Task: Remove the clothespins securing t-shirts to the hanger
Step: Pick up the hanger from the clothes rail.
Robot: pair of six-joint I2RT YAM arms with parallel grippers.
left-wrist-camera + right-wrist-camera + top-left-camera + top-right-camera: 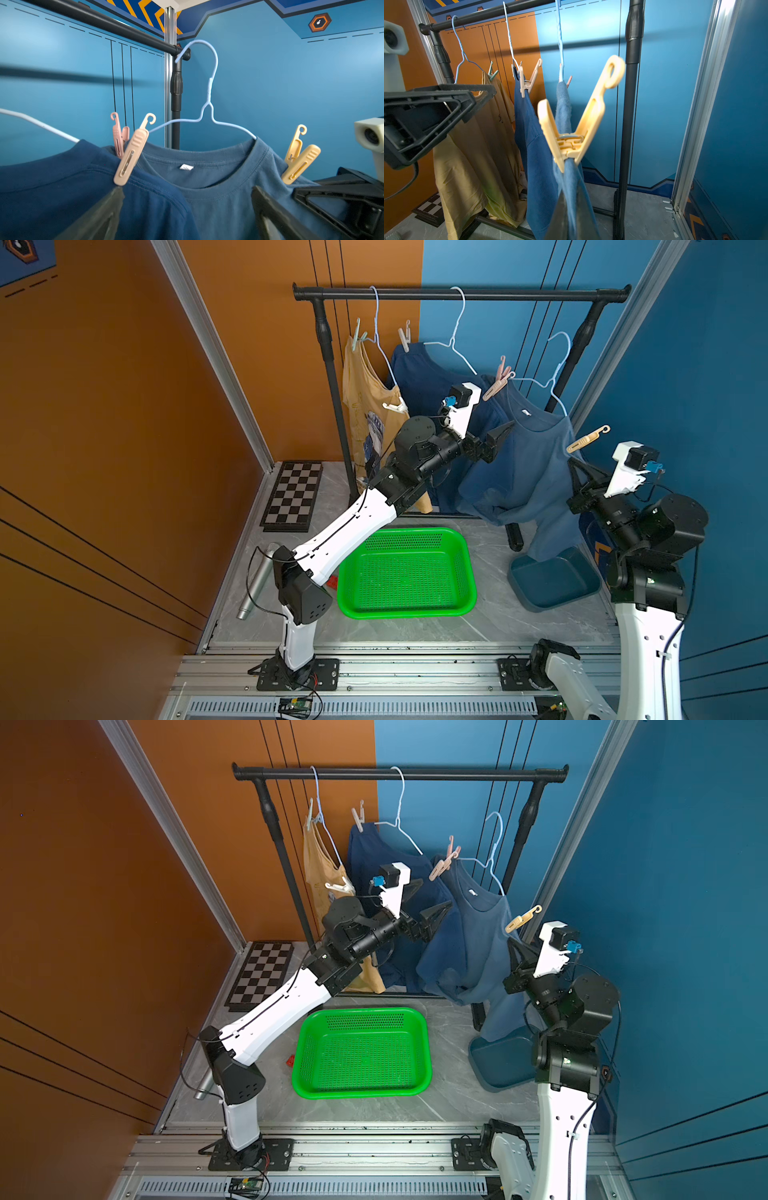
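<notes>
1. the left gripper (436, 893) sits mid-frame in both top views, jaws spread wide and holding nothing, in front of the navy t-shirt (424, 381) and the slate-blue t-shirt (528, 472)
2. in the left wrist view, its finger tip at lower left is just under a beige-pink clothespin (133, 153) clipped where those two shirts' shoulders meet; i cannot tell if they touch
3. a pink clothespin (118, 137) is clipped right behind the beige-pink one
4. the right gripper (573, 464), at the right of both top views, has its jaws together, pinching the slate-blue t-shirt's shoulder fabric
5. the yellow clothespin (577, 128) is clipped on that shoulder just above the pinch, its hooked end pointing to the upper right in the right wrist view
6. at upper centre of a top view, a cream clothespin (404, 337) holds the navy t-shirt's far shoulder
7. a pale green clothespin (356, 336) and a white clothespin (395, 406) hold the mustard t-shirt (363, 398), left of centre
8. the mustard and navy shirts hang from wire hangers on the black rail (457, 293); the slate-blue shirt's hanger is off it
9. a green basket (399, 613) lies at lower centre
</notes>
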